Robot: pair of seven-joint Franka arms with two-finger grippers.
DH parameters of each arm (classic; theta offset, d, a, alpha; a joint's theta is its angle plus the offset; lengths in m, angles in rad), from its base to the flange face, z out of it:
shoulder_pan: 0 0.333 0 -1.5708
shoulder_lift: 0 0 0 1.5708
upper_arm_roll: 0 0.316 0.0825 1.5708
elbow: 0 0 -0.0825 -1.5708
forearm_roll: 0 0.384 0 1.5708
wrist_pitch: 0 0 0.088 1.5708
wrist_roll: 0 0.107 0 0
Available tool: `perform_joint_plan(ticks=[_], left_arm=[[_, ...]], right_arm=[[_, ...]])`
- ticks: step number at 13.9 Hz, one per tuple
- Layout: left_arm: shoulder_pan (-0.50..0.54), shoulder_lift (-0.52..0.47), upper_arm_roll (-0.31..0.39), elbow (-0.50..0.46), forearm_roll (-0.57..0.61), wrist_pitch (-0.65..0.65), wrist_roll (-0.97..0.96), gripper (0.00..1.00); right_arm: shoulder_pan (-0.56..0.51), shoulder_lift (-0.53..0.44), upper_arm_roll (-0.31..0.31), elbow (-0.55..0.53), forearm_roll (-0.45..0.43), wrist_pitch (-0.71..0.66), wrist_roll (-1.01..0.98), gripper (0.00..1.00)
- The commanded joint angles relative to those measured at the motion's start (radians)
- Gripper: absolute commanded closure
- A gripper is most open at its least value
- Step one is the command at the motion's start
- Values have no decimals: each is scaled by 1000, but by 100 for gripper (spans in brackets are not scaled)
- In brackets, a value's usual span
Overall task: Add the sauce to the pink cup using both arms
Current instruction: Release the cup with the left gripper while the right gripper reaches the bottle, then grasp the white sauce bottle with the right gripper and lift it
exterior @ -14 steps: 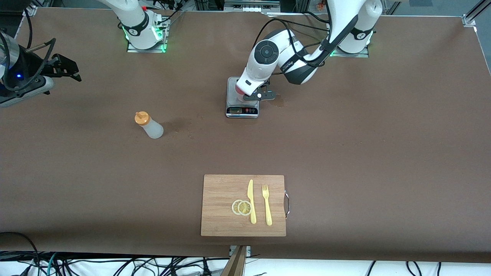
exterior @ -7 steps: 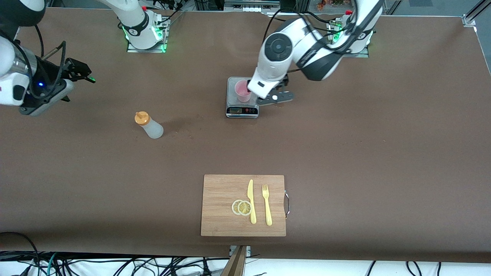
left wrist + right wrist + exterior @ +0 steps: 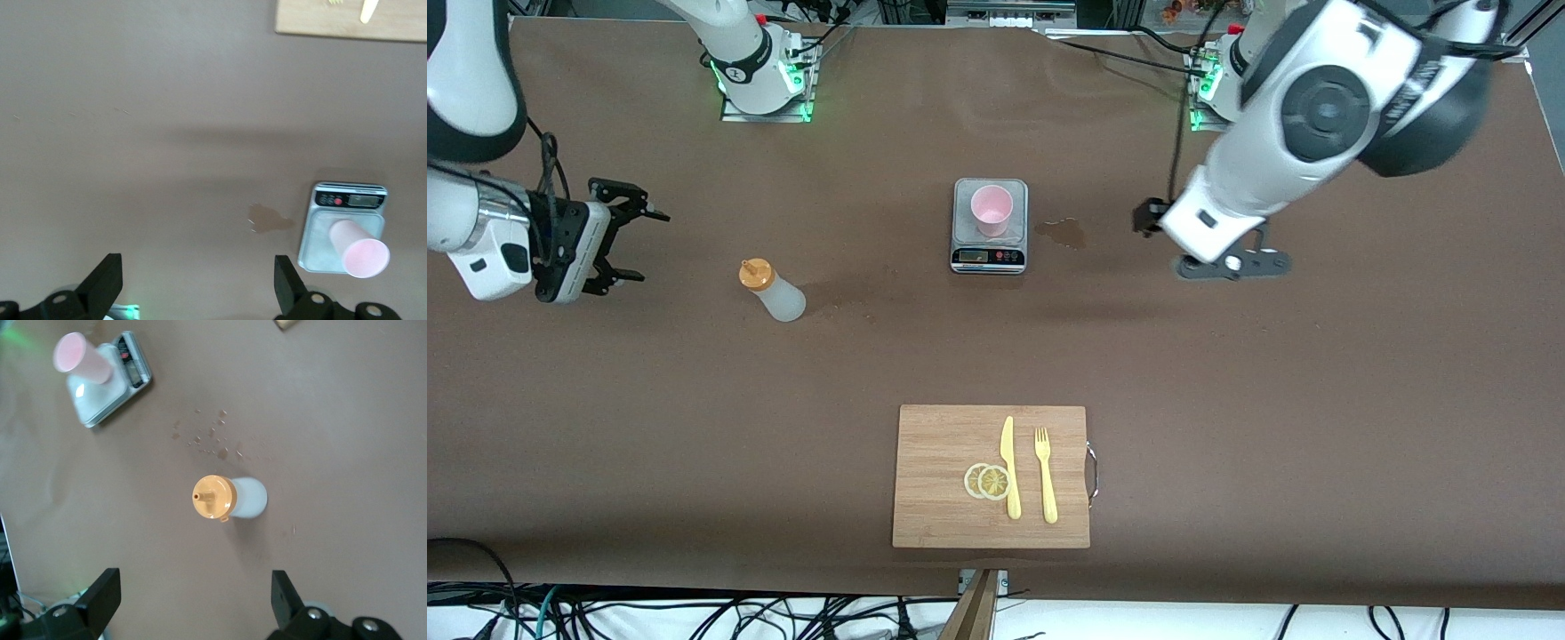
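Note:
The pink cup (image 3: pixel 991 209) stands upright on a small grey kitchen scale (image 3: pixel 989 256), nobody holding it. It also shows in the left wrist view (image 3: pixel 360 248) and the right wrist view (image 3: pixel 80 357). The sauce bottle (image 3: pixel 772 292), whitish with an orange cap, stands on the table toward the right arm's end; the right wrist view shows it from above (image 3: pixel 227 497). My right gripper (image 3: pixel 640 242) is open and empty beside the bottle, apart from it (image 3: pixel 193 583). My left gripper (image 3: pixel 1149 216) is open and empty over bare table, off the scale toward the left arm's end (image 3: pixel 197 267).
A wooden cutting board (image 3: pixel 938 480) with two lemon slices (image 3: pixel 987 481), a yellow knife (image 3: pixel 1009 467) and a yellow fork (image 3: pixel 1046 476) lies near the front edge. A dark stain (image 3: pixel 1065 233) marks the table beside the scale. Small spots (image 3: pixel 854 302) lie beside the bottle.
My left gripper let go of the pink cup on the scale and swung up and away toward the left arm's end. My right gripper moved in toward the sauce bottle.

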Motion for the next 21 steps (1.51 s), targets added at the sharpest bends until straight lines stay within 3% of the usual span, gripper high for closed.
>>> perform_joint_plan(ticks=[1, 4, 6, 7, 9, 11, 17, 21], left_arm=[[-66, -97, 181, -38, -2, -22, 248, 0], [-119, -194, 391, -122, -2, 30, 485, 0], [-134, -261, 473, -231, -3, 149, 531, 0], [-124, -277, 473, -262, -3, 164, 531, 0], [-126, -266, 465, -227, -2, 118, 521, 0], [-126, -268, 464, -227, -2, 115, 524, 0], [-126, -266, 464, -227, -2, 102, 524, 0], [-126, -266, 464, -227, -2, 101, 522, 0]], right_arm=[[-74, 99, 6, -12, 137, 9, -287, 0], [-125, 176, 5, -59, 283, 3, -597, 0], [-149, 239, 6, -72, 373, -19, -814, 0], [-158, 286, 6, -76, 436, -45, -938, 0], [-192, 369, 5, -70, 538, -164, -1100, 0], [-208, 403, 5, -66, 552, -177, -1177, 0], [-211, 535, 5, -64, 706, -240, -1435, 0], [-208, 590, 5, -63, 734, -240, -1519, 0]])
